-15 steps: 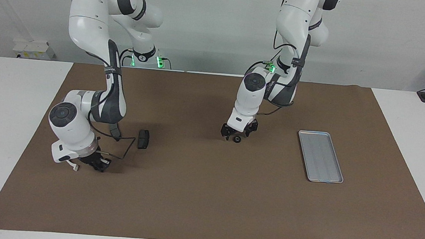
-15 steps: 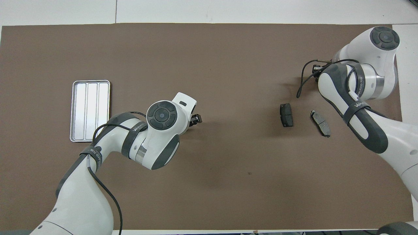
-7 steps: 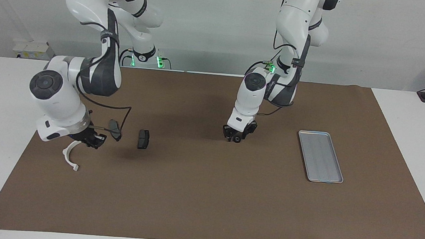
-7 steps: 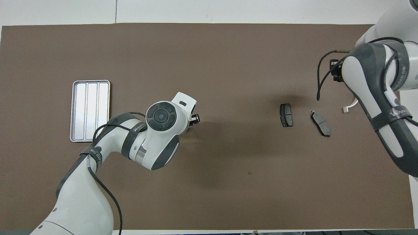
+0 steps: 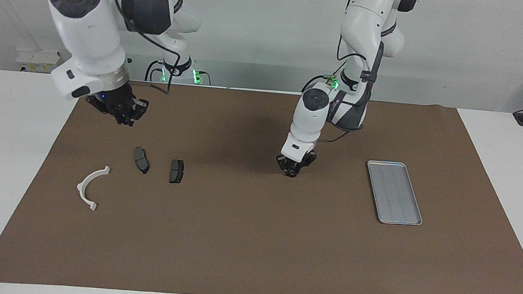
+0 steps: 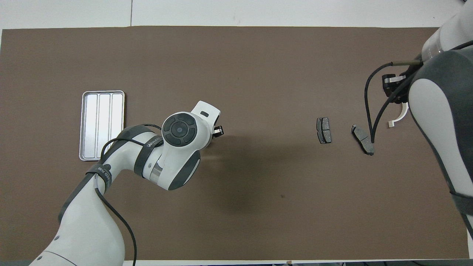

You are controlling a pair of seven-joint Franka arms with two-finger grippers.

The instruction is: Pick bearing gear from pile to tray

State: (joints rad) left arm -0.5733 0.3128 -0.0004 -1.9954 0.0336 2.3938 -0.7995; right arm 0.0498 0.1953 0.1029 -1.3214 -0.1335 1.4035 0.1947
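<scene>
Left pincer (image 5: 292,171) down on mat (image 5: 253,241); arm lettering unreadable.

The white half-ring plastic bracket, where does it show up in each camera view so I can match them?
Facing view: the white half-ring plastic bracket lies whole on the brown mat at the lower left.
Overhead view: only its end shows at the right edge, under the right arm.
Shared landmark: the two dark grey brake pads lie beside it, toward the table's middle.

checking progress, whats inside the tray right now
Nothing: the tray shows only its bare ribbed floor in both views. The left claw is down on the mat, off the tray; what it may grip is hidden.
</scene>
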